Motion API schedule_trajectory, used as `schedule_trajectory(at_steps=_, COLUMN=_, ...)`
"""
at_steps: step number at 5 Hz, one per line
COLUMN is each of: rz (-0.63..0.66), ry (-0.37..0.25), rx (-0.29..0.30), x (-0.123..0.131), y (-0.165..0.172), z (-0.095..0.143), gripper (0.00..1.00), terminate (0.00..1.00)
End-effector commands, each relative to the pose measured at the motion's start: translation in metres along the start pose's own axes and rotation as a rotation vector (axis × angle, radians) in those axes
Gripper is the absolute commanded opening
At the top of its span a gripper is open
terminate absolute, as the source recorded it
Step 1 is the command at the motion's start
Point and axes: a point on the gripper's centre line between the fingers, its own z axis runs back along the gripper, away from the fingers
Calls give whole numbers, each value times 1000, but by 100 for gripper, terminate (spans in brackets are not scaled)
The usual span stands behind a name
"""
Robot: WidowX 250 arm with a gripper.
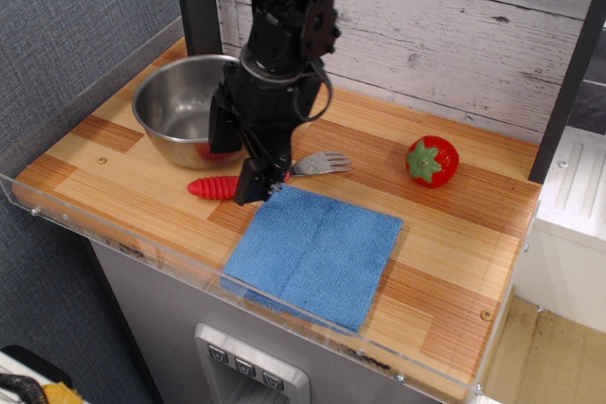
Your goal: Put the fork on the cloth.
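The fork lies on the wooden table just behind the cloth's far edge, its red ribbed handle (212, 186) pointing left and its silver tines (324, 163) pointing right. The blue cloth (317, 253) lies flat near the front edge with a centre crease. My black gripper (238, 175) hangs low over the fork's middle and hides it. The jaws look open, with one finger (223, 131) behind the fork by the bowl and the other (252, 183) in front, at the cloth's far corner. The fork rests on the table.
A steel bowl (170, 111) stands at the back left, close behind the gripper. A toy strawberry (433, 161) sits at the right. A clear acrylic rim (142, 248) runs along the table's front and left edges. A wooden plank wall stands behind.
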Motion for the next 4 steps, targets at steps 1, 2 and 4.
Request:
schedule_trajectory(at_steps=1, rz=30, ry=-10, rx=48, x=-2, y=32, z=-10, gripper=100, terminate=0)
schedule_trajectory(at_steps=2, rz=16, ry=4, rx=56, x=-1, y=31, z=-19, gripper=100, terminate=0)
schedule_trajectory(at_steps=4, rz=-129, ry=26, rx=-23, x=-7, y=-2, z=-31, gripper=100, terminate=0)
